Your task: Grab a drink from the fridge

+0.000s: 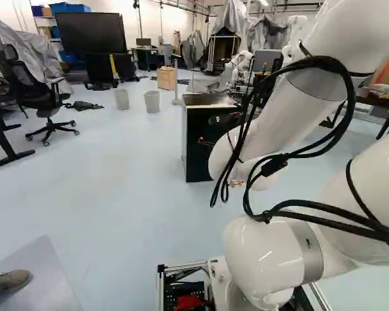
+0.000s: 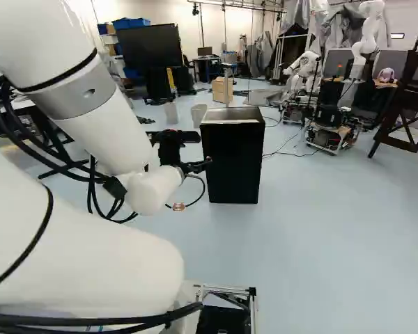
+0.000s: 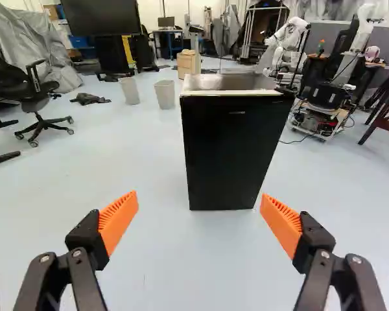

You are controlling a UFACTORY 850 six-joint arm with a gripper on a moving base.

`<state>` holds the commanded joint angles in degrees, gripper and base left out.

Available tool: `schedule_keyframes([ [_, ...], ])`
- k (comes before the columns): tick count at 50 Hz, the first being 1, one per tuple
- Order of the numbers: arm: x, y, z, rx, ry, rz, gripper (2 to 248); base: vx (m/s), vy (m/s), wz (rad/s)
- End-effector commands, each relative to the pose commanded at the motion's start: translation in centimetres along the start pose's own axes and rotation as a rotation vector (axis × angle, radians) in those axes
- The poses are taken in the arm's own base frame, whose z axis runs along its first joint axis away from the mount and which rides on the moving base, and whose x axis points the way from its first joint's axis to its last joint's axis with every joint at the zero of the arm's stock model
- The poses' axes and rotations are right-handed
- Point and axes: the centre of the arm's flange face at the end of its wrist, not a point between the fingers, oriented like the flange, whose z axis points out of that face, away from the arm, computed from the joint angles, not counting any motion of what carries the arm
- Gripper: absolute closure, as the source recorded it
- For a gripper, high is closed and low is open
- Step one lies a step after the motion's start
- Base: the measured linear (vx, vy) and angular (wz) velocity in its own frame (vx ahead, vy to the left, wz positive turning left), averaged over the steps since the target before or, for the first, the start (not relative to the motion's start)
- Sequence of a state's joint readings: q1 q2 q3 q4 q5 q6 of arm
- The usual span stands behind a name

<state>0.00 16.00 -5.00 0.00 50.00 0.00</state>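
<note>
We find the gripper (image 3: 200,196) released, nothing between its fingers. The black fridge (image 3: 230,82) stands upright ahead, door (image 3: 232,159) apparently closed; no drink is visible. We judge this the approach; next, drive nearer and open up.

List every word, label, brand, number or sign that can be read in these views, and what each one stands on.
No text can be read in any of the three views.
Black fridge: one small pale mark on its front, too small to read.
White arm: one small dark mark on a grey band, too small to read.
</note>
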Motion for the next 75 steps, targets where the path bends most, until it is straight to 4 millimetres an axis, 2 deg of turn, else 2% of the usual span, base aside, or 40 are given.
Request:
schedule_keyframes([
  [75,0.0,0.0,0.0,0.0,0.0,0.0,3,0.106,0.013,-0.013],
])
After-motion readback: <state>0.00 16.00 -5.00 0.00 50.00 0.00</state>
